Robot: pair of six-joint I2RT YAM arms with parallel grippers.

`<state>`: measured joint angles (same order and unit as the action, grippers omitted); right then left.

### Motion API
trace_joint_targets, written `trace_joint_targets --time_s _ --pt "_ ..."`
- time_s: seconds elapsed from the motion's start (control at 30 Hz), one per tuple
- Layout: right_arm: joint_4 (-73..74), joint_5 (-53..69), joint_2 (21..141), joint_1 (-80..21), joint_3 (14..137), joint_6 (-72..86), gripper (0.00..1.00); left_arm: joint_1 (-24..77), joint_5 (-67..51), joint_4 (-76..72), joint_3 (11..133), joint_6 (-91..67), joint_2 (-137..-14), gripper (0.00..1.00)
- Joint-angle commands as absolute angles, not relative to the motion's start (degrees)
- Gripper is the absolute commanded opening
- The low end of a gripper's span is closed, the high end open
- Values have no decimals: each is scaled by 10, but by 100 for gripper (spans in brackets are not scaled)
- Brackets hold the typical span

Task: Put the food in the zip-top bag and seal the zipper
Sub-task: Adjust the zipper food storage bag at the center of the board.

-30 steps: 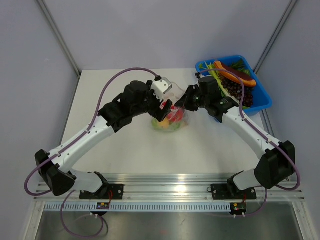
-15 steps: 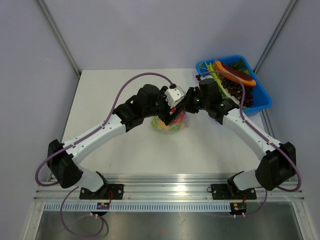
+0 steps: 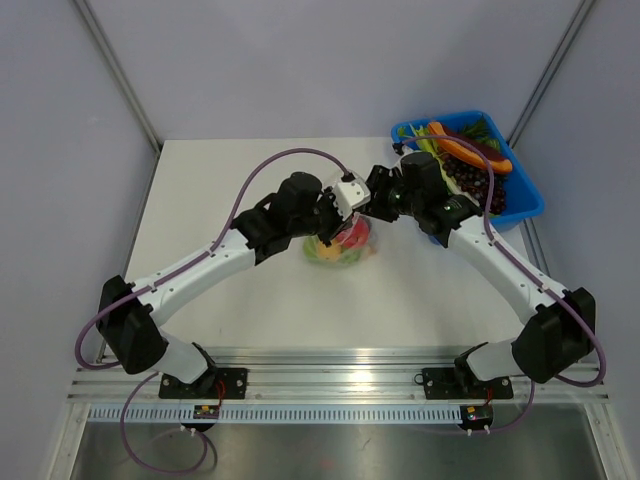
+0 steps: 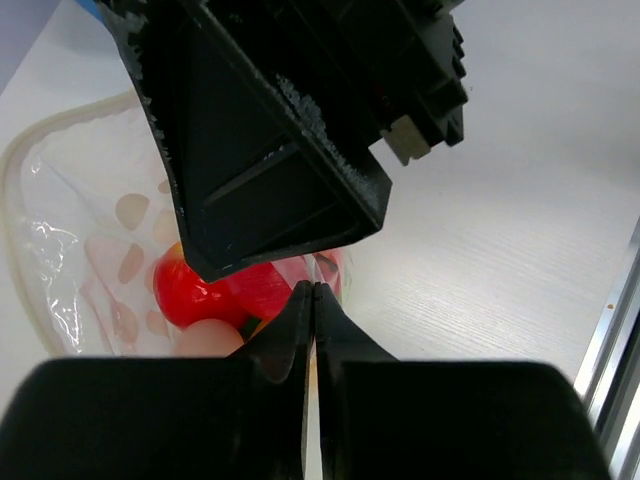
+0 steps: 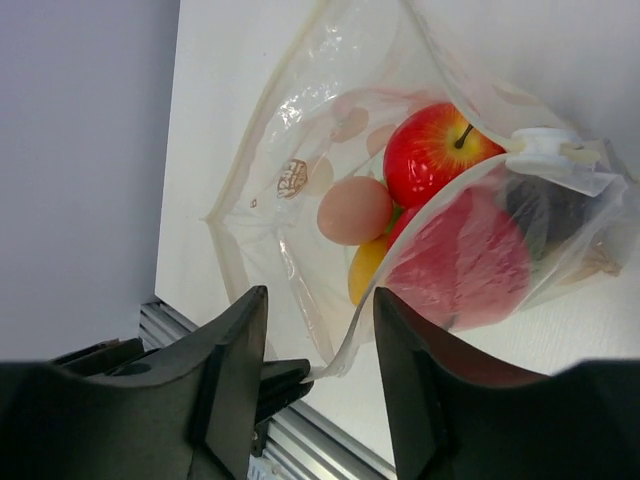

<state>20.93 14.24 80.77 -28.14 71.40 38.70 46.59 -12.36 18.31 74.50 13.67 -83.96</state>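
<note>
The zip-top bag (image 3: 345,250) lies mid-table, clear and crinkly, its mouth gaping. Inside it is the food: a red apple (image 5: 435,150), a pale egg-shaped piece (image 5: 355,210), a yellow piece (image 5: 368,268) and a red piece (image 5: 470,255) behind the plastic. My left gripper (image 4: 313,290) is shut, pinching the end of the zipper (image 5: 400,262) at the bag's corner; its fingertips (image 5: 290,380) show in the right wrist view. My right gripper (image 5: 320,300) stands open just over the mouth, the zipper strip running between its fingers untouched. Seen from above, both grippers (image 3: 337,222) (image 3: 370,205) meet over the bag.
A blue tray (image 3: 525,205) at the back right holds more toy vegetables and dark grapes. The right gripper's black body (image 4: 280,130) hangs close above the left fingers. The table's near edge and metal rail (image 3: 340,360) lie in front.
My left arm moved right to the bag and its gripper shut on the zipper's end. My right gripper opened and let go of the bag's edge.
</note>
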Motion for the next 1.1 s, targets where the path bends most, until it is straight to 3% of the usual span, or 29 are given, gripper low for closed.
trace_joint_targets --time_s 0.0,0.13,0.17,0.2,0.4,0.47,0.57,0.83,1.07 --pt "210 111 757 -286 752 353 55 461 -126 150 748 132 -838 0" --pt "243 49 720 -273 763 302 68 432 -182 146 733 108 -822 0" --pt "243 44 704 -266 759 274 77 425 -216 144 723 103 -817 0" --pt "236 49 698 -253 752 257 80 408 -236 140 717 92 -812 0" --pt "134 205 696 -124 671 126 99 348 -344 105 672 55 -776 0" --pt "116 268 727 -105 656 86 99 344 -345 105 669 53 -773 0" --pt "104 314 765 -108 646 4 88 342 -349 116 675 53 -779 0" --pt "-34 315 752 -111 544 -120 89 340 -358 109 678 47 -789 0" --pt "-11 406 786 -113 572 -156 85 334 -373 112 691 43 -802 0"
